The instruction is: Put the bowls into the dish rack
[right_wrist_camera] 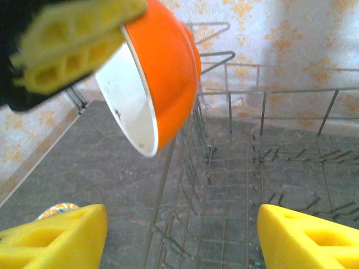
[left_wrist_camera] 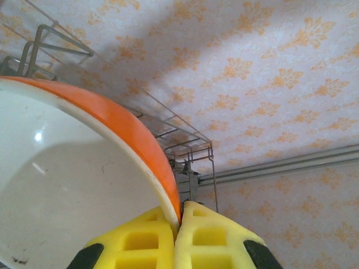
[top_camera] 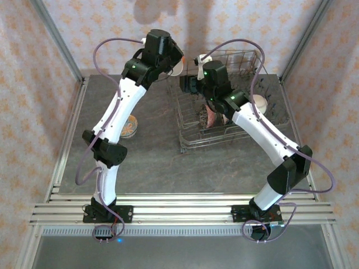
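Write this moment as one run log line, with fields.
left gripper: shut on orange bowl rim | bowl: in air beside dish rack | right gripper: open, empty, at rack edge

Left arm [top_camera: 119,109]: rising from its base, bending at the elbow, reaching far and to the right.
Left gripper [left_wrist_camera: 180,216]: pinching the rim of an orange bowl [left_wrist_camera: 73,179], yellow pads [left_wrist_camera: 140,241] pressing together on it.
Right arm [top_camera: 263,131]: leaning far and to the left, its wrist sitting near the left wrist.
Right gripper [right_wrist_camera: 182,232]: jaws standing wide apart, yellow fingers [right_wrist_camera: 56,238] showing low in its wrist view.
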`<state>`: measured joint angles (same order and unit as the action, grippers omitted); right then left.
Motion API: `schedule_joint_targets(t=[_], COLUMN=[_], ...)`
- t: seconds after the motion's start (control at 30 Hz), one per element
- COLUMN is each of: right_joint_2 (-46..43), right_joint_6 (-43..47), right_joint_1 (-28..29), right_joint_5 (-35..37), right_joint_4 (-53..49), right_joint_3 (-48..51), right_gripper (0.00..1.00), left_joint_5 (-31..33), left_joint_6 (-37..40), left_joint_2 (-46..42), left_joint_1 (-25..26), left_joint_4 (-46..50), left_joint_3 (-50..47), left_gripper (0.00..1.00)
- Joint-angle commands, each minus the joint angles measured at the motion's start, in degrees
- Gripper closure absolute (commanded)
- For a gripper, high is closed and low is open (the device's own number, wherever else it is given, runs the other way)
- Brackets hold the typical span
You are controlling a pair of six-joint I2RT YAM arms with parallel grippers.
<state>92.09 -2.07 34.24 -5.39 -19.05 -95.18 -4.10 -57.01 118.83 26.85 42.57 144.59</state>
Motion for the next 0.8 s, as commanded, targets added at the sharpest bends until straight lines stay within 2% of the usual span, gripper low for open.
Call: schedule_joint_targets(t=[0.0, 0.17, 0.4, 0.63, 0.77], right_joint_2=[-0.56, 0.9, 4.41, 6.51, 7.73], right_joint_6=[-0.71, -2.09, -0.89, 2.34, 0.84], right_joint_1=[-0.04, -0.05, 0.72, 3.67, 4.25], right_joint_5=[1.87, 4.92, 10.46, 18.65, 24.13], right_joint_4=[11.84, 18.57, 20.36, 23.38, 23.5], right_joint_3=[2.09, 4.48, 2.73, 2.12, 0.96], right_gripper=[0.3, 0.32, 0.37, 0.45, 0.52], left_joint_5=[0.41, 0.49, 0.14, -0.09, -0.16], left_joint_6=[-1.36, -2.07, -3.96, -4.86, -5.21], left_joint_2=[-0.17, -0.48, -0.54, -0.61, -0.48], left_joint_1=[0.76, 1.02, 1.07, 1.05, 1.06], left_joint_4=[-3.06, -3.38, -4.2, -4.69, -4.37], left_joint_3=[2.2, 1.64, 1.16, 1.39, 1.32], left_gripper=[1.0, 1.0, 1.0, 1.0, 1.0])
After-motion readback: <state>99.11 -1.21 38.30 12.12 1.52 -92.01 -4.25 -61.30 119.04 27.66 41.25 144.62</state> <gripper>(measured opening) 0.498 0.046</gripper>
